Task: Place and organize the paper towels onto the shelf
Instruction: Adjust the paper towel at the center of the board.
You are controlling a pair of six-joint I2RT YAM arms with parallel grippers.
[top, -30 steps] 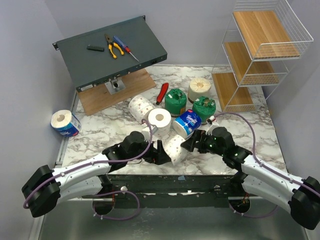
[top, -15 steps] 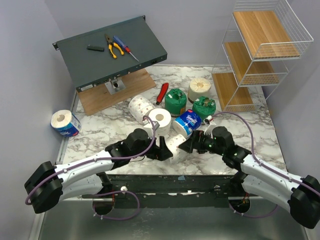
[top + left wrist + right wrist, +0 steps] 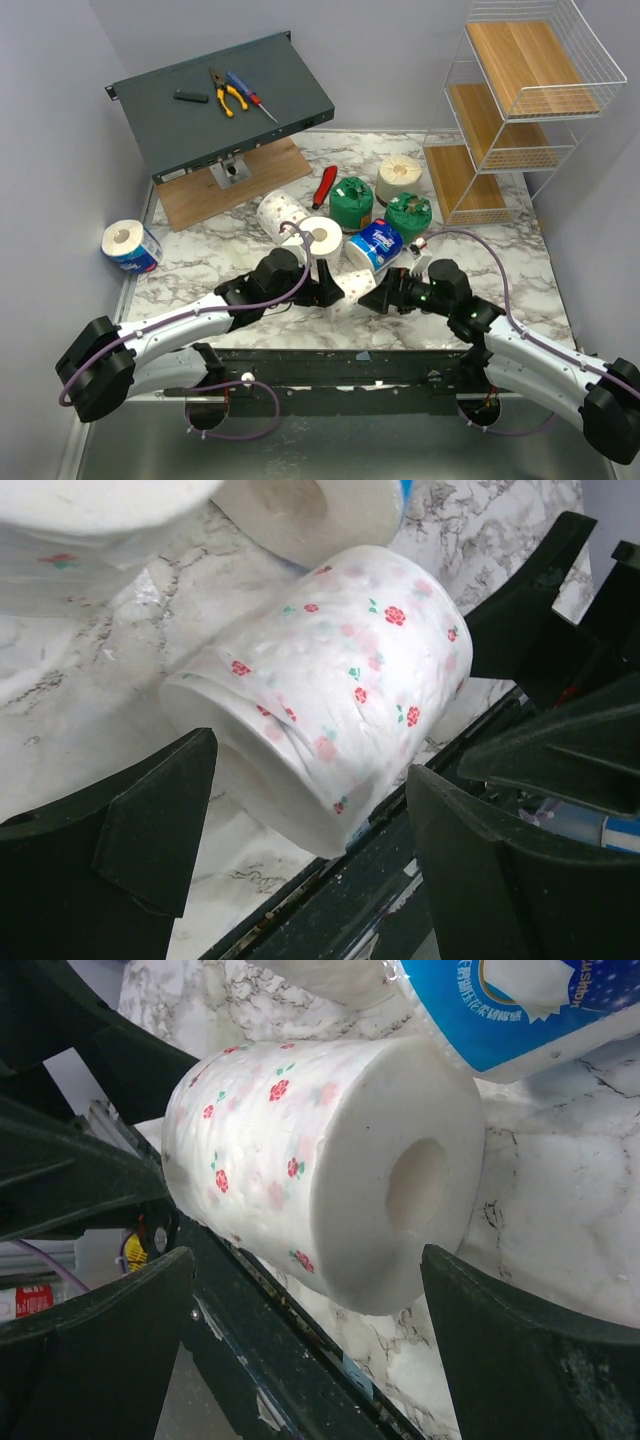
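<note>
A white paper towel roll with pink specks (image 3: 349, 284) lies on its side at the near table edge. My left gripper (image 3: 325, 292) is open at its left, my right gripper (image 3: 376, 295) open at its right. In the left wrist view the roll (image 3: 330, 690) lies between and just past the open gripper (image 3: 310, 830). In the right wrist view the roll (image 3: 300, 1160) shows its core end above the open gripper (image 3: 310, 1350). Neither pinches it. The white wire shelf (image 3: 520, 100) stands at the far right, its tiers bare.
Behind the grippers are two more speckled rolls (image 3: 280, 213) (image 3: 320, 238), a blue-wrapped roll (image 3: 375, 245), two green-wrapped rolls (image 3: 352, 203) (image 3: 408, 217) and a cream roll (image 3: 399, 178). Another blue roll (image 3: 131, 246) lies far left. A red-handled tool (image 3: 325, 185) and a dark grey box (image 3: 225, 100) are behind.
Both grippers have stayed open on either side of the speckled roll. The left arm moved forward, the right arm barely moved. The roll has shifted slightly away from the edge.
</note>
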